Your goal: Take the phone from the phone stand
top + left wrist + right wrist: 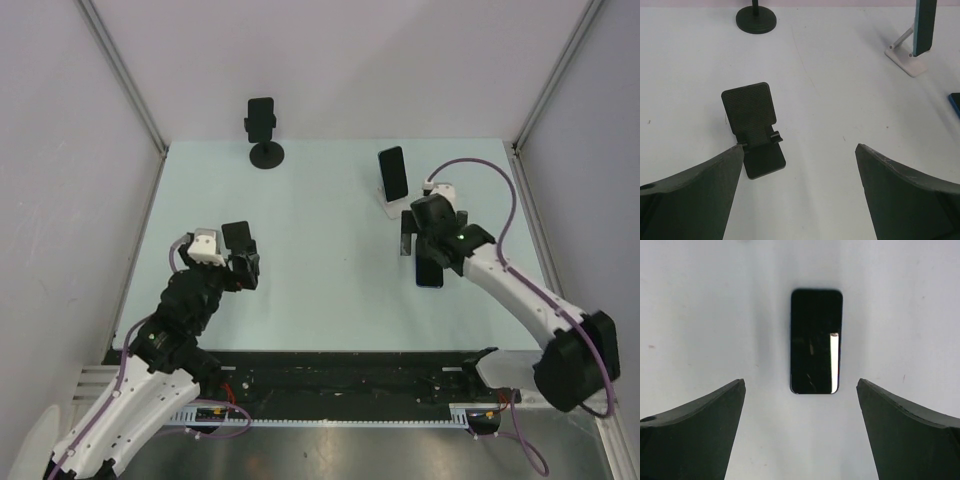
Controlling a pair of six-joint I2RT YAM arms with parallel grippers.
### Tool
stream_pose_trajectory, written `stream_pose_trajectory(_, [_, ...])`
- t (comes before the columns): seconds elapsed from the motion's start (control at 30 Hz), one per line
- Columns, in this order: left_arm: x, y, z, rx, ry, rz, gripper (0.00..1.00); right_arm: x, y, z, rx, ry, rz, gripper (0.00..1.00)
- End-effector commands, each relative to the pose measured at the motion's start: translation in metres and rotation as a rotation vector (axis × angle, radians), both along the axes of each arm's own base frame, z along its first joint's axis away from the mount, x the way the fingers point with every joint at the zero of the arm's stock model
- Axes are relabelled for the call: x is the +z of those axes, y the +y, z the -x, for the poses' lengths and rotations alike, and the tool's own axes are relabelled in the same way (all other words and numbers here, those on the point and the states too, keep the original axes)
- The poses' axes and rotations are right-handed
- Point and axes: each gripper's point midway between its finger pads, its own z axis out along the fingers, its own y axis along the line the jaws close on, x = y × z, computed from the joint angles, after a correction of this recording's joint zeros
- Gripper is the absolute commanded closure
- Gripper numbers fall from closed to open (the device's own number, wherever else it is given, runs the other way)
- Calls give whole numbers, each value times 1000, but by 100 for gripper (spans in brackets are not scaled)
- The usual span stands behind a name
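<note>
A dark phone (816, 340) lies flat, screen up, on the table; in the top view it (429, 272) sits just in front of my right gripper (424, 243). My right gripper (801, 381) is open and empty above the table, with the phone just beyond its fingertips. A second phone (393, 172) leans on a white stand (390, 208) behind it. A third phone (260, 117) sits on a black round-base stand (266, 154) at the back left. My left gripper (800, 147) is open and empty beside an empty black folding stand (752, 125).
The white stand with its phone (921, 27) shows at the upper right of the left wrist view, and the round base (756, 20) at the top. The table (320, 260) is walled by panels on the left, back and right.
</note>
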Motion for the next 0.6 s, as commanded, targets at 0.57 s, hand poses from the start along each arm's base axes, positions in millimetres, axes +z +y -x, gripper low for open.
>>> stream_pose_trajectory(0.57, [-40, 9, -82, 247, 308, -87, 0, 202, -72, 67, -44, -714, -185, 0])
